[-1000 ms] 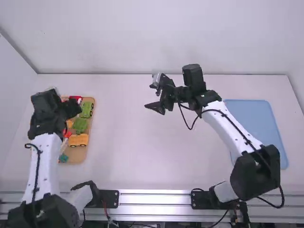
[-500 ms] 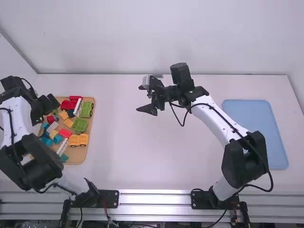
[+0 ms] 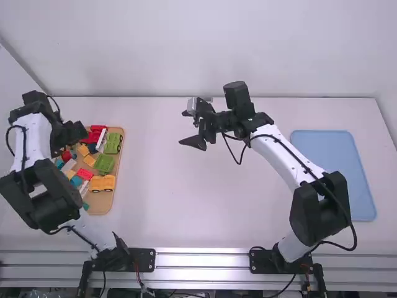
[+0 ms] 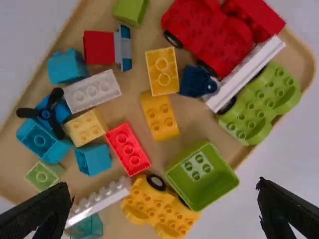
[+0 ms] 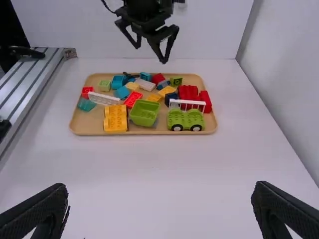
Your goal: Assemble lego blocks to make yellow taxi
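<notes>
One yellow chassis [image 4: 162, 210] — studded, black-wheeled

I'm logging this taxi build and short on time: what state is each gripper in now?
Left gripper: open, holding nothing, above the block tray.
Right gripper: open, holding nothing, over the table.

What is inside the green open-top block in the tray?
Inside the green open-top block, four studs show on its floor. The tray surface under it is covered.
</notes>
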You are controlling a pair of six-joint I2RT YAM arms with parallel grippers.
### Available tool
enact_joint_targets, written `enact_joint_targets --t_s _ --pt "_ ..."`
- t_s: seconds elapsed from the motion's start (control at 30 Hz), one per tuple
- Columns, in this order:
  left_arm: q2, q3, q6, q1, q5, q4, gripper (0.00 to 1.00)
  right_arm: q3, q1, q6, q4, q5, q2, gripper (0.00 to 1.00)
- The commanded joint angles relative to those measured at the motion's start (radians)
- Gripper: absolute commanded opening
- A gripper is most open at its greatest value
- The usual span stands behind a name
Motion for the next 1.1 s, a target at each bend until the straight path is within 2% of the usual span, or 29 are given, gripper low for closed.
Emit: enact_joint_targets --t_s 0.0,0.07,0.2,0.27,0.3,0.4,0.5,0.67,0.73,0.77,0.83,0.97,1.07 --pt "0.002 -0.02 -0.027 -0.066 -0.124 -0.021 0.99 0.032 0.0 0.001 0.008 -0.016 0.009 0.98" --pt "0.002 -0.043 -0.039 -0.091 -0.133 -0.03 0.99 0.032 0.0 0.029 0.016 -0.017 0.009 0.98" --pt "0.001 -0.079 -0.224 -0.094 -0.069 -0.011 0.99 0.032 0.0 0.037 0.01 -0.016 0.009 0.98" --pt "0.001 -0.083 -0.395 -0.086 -0.043 -0.039 0.99 0.032 -0.004 0.038 0.01 -0.016 0.009 0.98" --pt "0.001 -0.088 -0.565 -0.083 -0.026 -0.087 0.99 0.032 -0.008 0.038 0.01 -0.016 0.009 0.98" --pt "0.002 -0.117 -0.876 -0.082 -0.025 -0.151 0.99 0.032 -0.007 0.037 0.01 -0.016 0.009 0.98" --pt "0.001 -0.168 -1.032 -0.082 -0.022 -0.158 0.99 0.032 -0.001 0.037 0.01 -0.016 0.009 0.98" --pt "0.002 -0.236 -1.028 -0.085 -0.001 -0.103 0.99 0.032 0.012 0.037 0.011 -0.016 0.009 0.98" --pt "0.001 -0.276 -1.006 -0.086 0.013 -0.069 0.89 0.032 0.014 0.037 0.016 -0.016 0.009 0.98" --pt "0.001 -0.289 -1.016 -0.086 0.006 -0.068 0.88 0.032 0.014 0.037 0.018 -0.015 0.009 0.98" --pt "0.001 -0.304 -1.038 -0.091 -0.027 -0.061 0.88 0.032 0.014 0.037 0.021 -0.016 0.009 0.98" --pt "0.001 -0.347 -1.054 -0.097 -0.073 -0.03 0.95 0.032 0.014 0.037 0.021 0.013 0.009 0.98" --pt "0.001 -0.39 -0.999 -0.096 -0.047 0.03 0.91 0.032 0.015 0.038 0.016 0.044 0.009 0.98"
